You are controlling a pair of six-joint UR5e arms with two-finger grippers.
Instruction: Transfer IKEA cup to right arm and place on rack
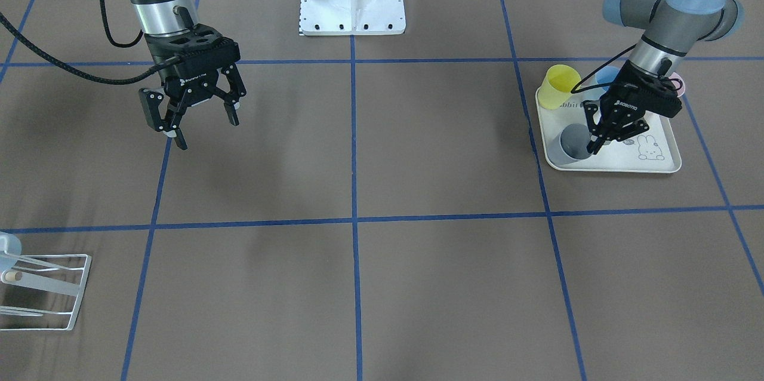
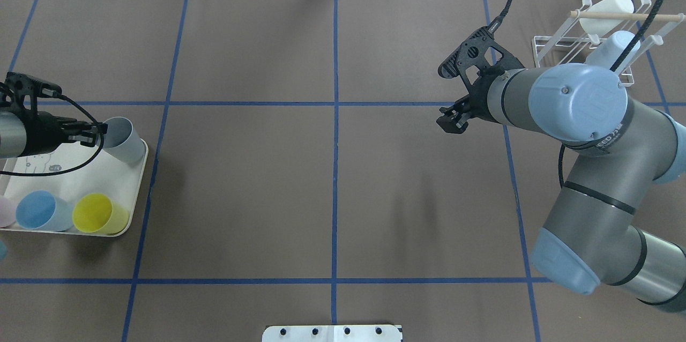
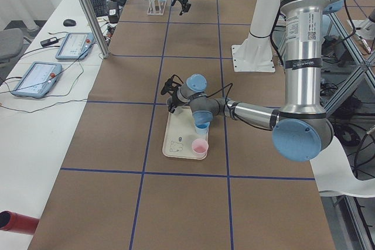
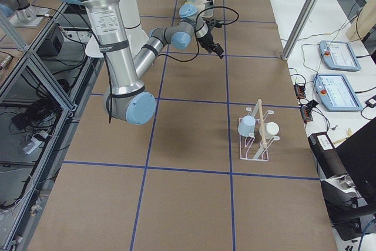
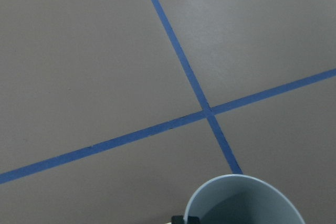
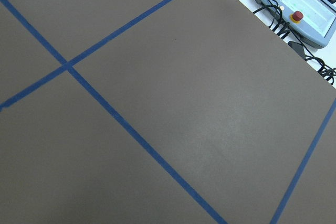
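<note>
The grey cup (image 1: 564,151) is grasped at its rim by the left pincer (image 1: 595,144); the right pincer (image 1: 206,130) is released. Slippage may be caused by the thin pinch.

Table: brown paper cover (image 2: 241,197), flat, gridded with blue tape lines (image 2: 335,170). One crossing lies ahead of the left gripper (image 2: 99,135), another near beneath the right gripper (image 1: 203,124).

Past both grippers, away from the robot: white bench (image 3: 35,103) carrying two pendants (image 3: 75,45). Aluminium post (image 3: 88,13) at that edge.

Behind the grippers: floor-level metal framing (image 4: 41,74) with loose cables (image 4: 32,110).

Light even; shadows soft.
</note>
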